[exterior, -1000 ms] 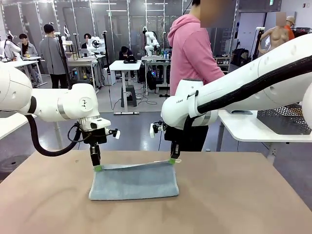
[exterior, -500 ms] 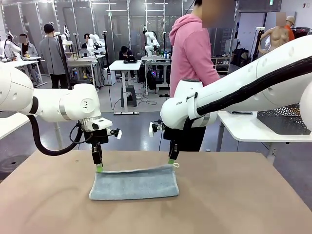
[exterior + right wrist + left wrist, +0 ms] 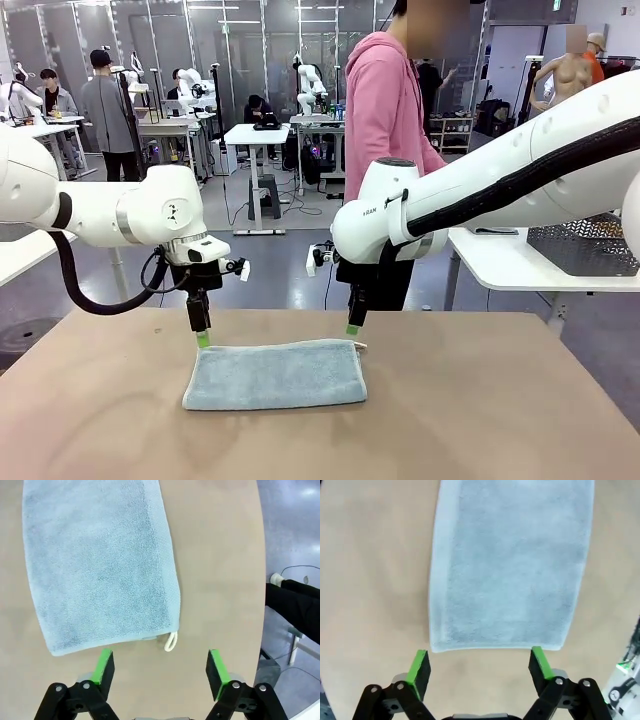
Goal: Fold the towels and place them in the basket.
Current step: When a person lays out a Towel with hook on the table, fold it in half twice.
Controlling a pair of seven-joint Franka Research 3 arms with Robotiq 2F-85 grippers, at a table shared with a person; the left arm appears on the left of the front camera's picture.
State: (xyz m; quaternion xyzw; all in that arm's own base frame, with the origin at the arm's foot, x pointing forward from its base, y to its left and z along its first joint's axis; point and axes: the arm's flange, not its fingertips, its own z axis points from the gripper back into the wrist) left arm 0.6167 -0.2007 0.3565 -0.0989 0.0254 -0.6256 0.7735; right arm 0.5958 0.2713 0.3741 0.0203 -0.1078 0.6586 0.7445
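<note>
Front view: light blue-grey towel [image 3: 275, 375] lies folded flat on the brown table [image 3: 480, 420], a long rectangle near centre, long edges running 9 to 3 o'clock; its small white loop [image 3: 360, 346] sticks out at the far right corner. Left arm enters from 9 o'clock, forearm near level, wrist bent so the left gripper [image 3: 203, 340] points straight down; its green tips hang just above the towel's far left corner, at about 10 o'clock from the towel's middle; contact cannot be told. Right arm slopes down from 2 o'clock, wrist turned down, right gripper [image 3: 352, 328] vertical over the far right corner, about 2 o'clock from the towel's middle, tips clear of the cloth. Left wrist view: both green pads spread wide with bare table between them, nothing gripped; the towel's short edge lies just beyond the tips and the cloth runs away toward 12 o'clock. Right wrist view: jaws likewise wide apart and holding nothing; the towel stretches toward 11 o'clock, its corner and loop just past the pads, loop about midway between them. A person in a pink hoodie [image 3: 385, 110] stands beyond the table at 12 o'clock. Dark mesh basket [image 3: 590, 250] sits on a white side table [image 3: 500, 265] at 3 o'clock, partly behind the right arm.
</note>
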